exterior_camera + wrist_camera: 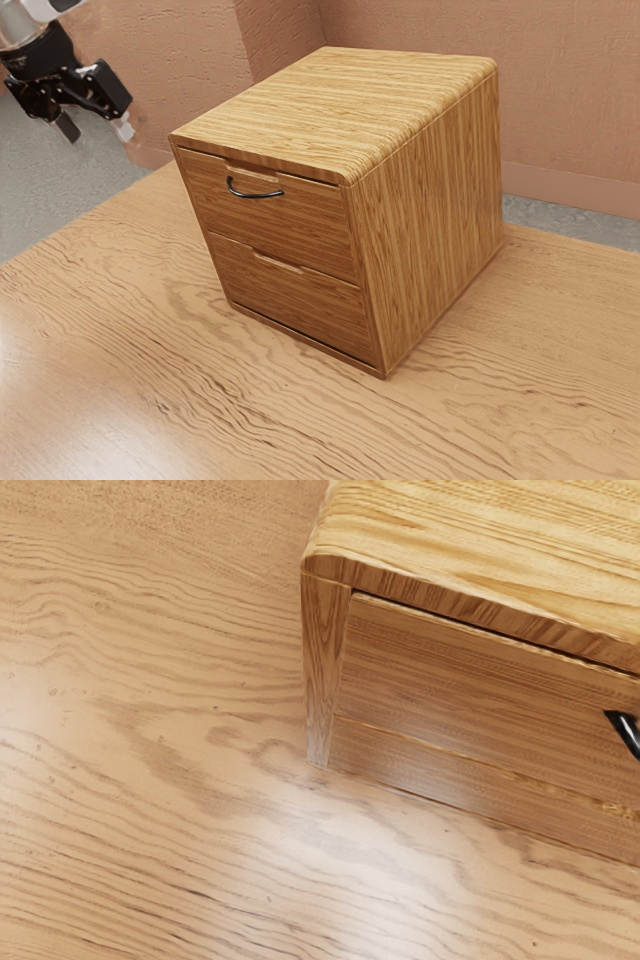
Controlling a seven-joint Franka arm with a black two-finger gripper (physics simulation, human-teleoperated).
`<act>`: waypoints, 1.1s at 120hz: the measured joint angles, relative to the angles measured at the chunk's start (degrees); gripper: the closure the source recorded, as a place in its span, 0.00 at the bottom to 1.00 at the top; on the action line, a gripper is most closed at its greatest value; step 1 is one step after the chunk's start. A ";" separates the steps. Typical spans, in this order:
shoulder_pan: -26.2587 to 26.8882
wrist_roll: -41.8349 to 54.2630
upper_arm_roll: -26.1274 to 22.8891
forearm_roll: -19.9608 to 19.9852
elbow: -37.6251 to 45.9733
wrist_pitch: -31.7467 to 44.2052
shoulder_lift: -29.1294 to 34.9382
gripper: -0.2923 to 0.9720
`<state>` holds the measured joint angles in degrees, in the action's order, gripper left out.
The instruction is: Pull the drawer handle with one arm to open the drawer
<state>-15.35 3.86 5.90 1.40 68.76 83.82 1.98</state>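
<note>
The wooden bench (130, 380) (150, 740) carries a boxy wooden cabinet (430, 200) (480, 530), which stands upright on it toward the far side, its front turned to the exterior view's left. That front holds two drawers, one above the other. The upper drawer (285, 215) (470, 680) sits flush in its opening and looks closed, so nothing of its inside can be seen. The lower drawer (295, 295) (450, 780) is likewise flush and closed, with only a shallow notch at its top edge and its contents hidden. A thin dark curved handle (253, 191) (625, 732) sits high on the upper drawer's front, nearer the exterior view's left corner of the cabinet; in the wrist view just one end of it shows beside that drawer's face. The arm comes in at the exterior view's upper left, up in the air and well apart from the cabinet, above the floor beyond the bench's edge. Its fingers (68, 126) stand spread apart with nothing between them, touching neither handle nor cabinet.
</note>
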 joint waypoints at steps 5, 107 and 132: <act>0.15 -0.06 -0.41 -0.49 -0.61 -0.27 0.96 0.25; 1.69 48.09 -11.00 1.25 2.39 -9.25 2.06 0.25; 1.51 58.58 -11.79 -0.82 13.15 0.53 6.94 0.25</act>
<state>-13.85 62.44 -5.89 0.58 81.91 84.35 8.91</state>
